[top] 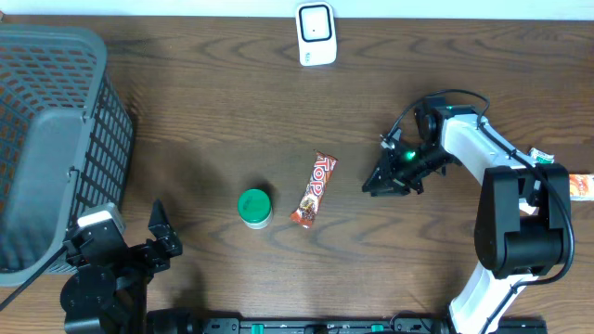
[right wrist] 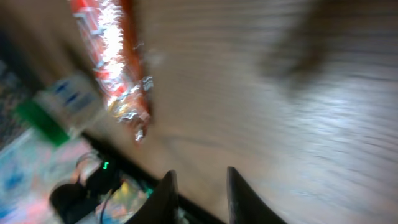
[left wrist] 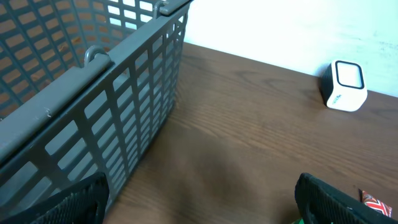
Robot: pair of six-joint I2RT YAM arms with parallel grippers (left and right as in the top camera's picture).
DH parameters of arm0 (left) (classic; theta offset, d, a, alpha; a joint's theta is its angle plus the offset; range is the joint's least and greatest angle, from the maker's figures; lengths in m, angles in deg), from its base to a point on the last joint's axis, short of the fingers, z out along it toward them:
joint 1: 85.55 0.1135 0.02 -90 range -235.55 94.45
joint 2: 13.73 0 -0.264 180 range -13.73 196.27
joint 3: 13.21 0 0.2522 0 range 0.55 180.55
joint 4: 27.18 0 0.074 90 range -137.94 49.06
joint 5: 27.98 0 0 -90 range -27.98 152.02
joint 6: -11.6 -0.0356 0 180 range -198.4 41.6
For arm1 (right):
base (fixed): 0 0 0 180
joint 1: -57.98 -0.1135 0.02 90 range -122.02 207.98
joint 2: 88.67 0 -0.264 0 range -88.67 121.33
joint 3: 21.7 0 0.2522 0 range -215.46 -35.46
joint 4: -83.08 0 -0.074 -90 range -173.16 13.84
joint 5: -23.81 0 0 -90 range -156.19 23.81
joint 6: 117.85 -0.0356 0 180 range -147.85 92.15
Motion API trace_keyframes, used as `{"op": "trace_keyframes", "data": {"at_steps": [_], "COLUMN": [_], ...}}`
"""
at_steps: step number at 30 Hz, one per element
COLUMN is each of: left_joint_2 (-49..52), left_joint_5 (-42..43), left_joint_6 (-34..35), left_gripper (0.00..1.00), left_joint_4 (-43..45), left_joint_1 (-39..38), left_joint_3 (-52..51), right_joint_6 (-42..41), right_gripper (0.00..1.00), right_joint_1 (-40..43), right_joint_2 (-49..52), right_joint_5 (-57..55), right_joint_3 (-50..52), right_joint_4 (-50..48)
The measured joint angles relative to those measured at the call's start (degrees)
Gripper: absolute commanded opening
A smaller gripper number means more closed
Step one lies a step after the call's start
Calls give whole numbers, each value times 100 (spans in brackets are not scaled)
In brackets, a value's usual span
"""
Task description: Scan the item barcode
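Showing dark wood table (top: pixel 213 111), white wall (left wrist: pixel 280 25), left gripper (left wrist: pixel 199 208) wide, right gripper (right wrist: pixel 199 193) narrowly parted

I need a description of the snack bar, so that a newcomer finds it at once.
Start at the dark wooden table and look at its middle. Two things lie there: the snack bar is the long red-and-orange wrapper, right of the round green-lidded jar.

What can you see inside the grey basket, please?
Inside the basket, only its bare grey floor and mesh walls show; no item appears. Its left edge runs out of frame, and the left arm covers its near corner.
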State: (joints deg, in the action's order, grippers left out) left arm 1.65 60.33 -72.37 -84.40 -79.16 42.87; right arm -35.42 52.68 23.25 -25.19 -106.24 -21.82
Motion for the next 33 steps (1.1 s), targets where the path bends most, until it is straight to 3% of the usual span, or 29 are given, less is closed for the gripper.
{"op": "trace_keyframes", "data": {"at_steps": [2, 3, 13, 21, 23, 25, 26, 28, 30, 33], "left_joint_2": [2, 0, 0, 0, 0, 0, 0, 0, 0, 0], "left_joint_5": [0, 2, 0, 0, 0, 2, 0, 0, 0, 2], "left_joint_6": [0, 0, 0, 0, 0, 0, 0, 0, 0, 0], "left_gripper": [96, 96, 96, 96, 96, 96, 96, 96, 96, 96], "left_joint_4": [0, 0, -2, 0, 0, -2, -2, 0, 0, 0], "left_joint_1": [0, 0, 0, 0, 0, 0, 0, 0, 0, 0], "left_joint_3": [0, 0, 0, 0, 0, 0, 0, 0, 0, 0], "right_joint_6": [-146, -195, -1281, -2238, -2505, -2688, -2763, -2911, -3025, -3117], "right_gripper": [78, 81, 84, 84, 80, 67, 56, 22, 1, 1], "right_joint_1": [-20, -39, -393, -1386, -1582, -1659, -1679, -1711, -1714, -1711], "right_joint_2": [0, 0, 0, 87, 142, 249, 304, 483, 597, 651], "right_joint_5": [-348, -437, -782, -1086, -1117, -1088, -1088, -1091, -1207, -1261], "right_joint_3": [0, 2, 2, 2, -42, -81, -116, -208, -258, -284], "right_joint_4": [-79, -160, -1705, -2417, -2568, -2848, -2981, -3241, -3309, -3333]}}
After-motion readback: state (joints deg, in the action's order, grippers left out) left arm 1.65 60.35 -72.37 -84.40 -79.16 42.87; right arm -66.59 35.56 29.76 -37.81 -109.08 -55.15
